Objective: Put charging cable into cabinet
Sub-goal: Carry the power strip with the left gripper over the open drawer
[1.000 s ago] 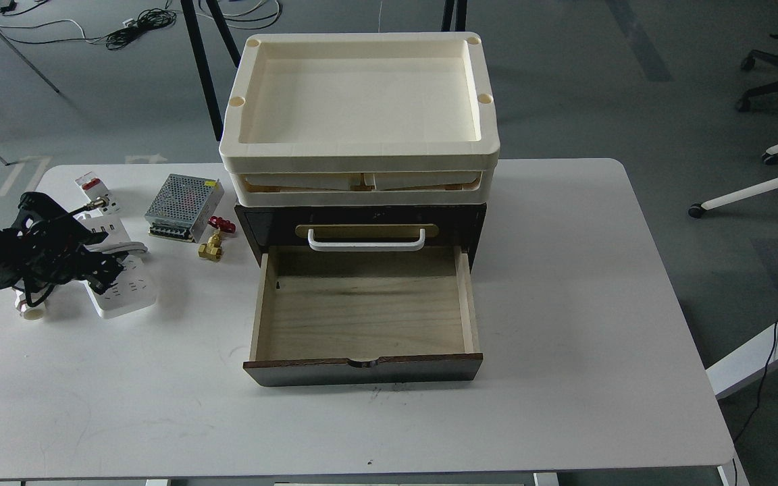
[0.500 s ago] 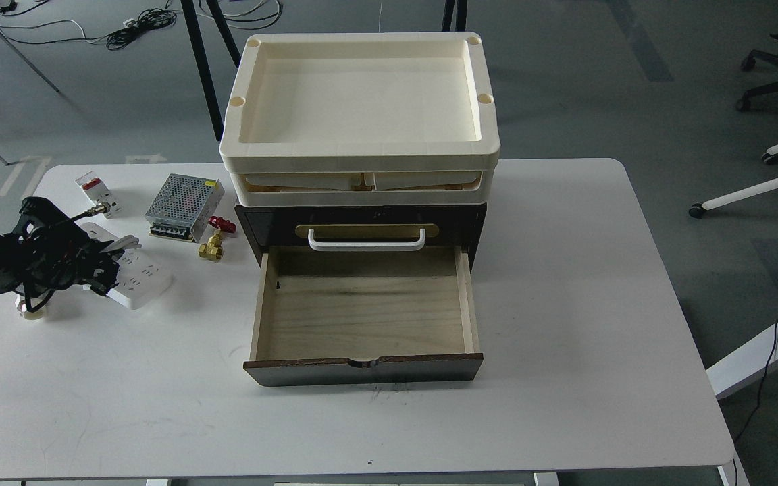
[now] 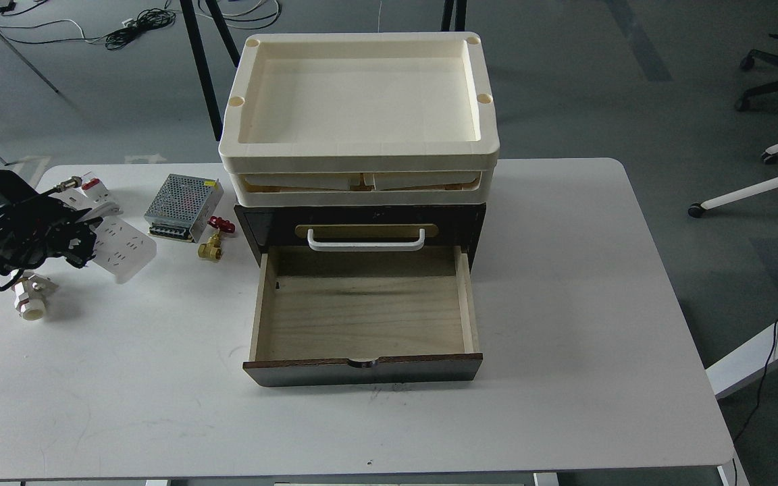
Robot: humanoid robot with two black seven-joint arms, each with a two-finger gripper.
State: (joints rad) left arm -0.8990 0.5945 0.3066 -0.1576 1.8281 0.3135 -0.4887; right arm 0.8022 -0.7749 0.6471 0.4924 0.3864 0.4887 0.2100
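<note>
A white table (image 3: 564,283) holds a dark brown cabinet (image 3: 362,223) at its centre, with two cream trays (image 3: 360,152) stacked on top. The cabinet's lower drawer (image 3: 362,317) is pulled fully out toward the viewer, showing a bare light-wood floor; above it is a closed drawer with a white bar handle (image 3: 365,240).

At the far left edge, the robot's black left gripper (image 3: 75,233) holds the middle of the charging cable, a white power strip with rows of sockets facing up. The strip appears lifted and tilted, one end reaching out to the right, well apart from the drawer. The jaws look clamped around the strip's middle, though the dark fingers are hard to separate. The right arm is not visible.

Nearby lie a silver perforated power-supply box (image 3: 181,198), a small brass valve with a red knob (image 3: 213,241), a white block with a red switch (image 3: 92,187) and a white plastic fitting (image 3: 30,300).

The strip looks rigid, fairly light, and smooth enough to slip. If held by one end it could droop or twist; a grip across the middle of its narrow sides would likely be steadier. Its cord is not clearly seen and could dangle or snag on the drawer wall.
</note>
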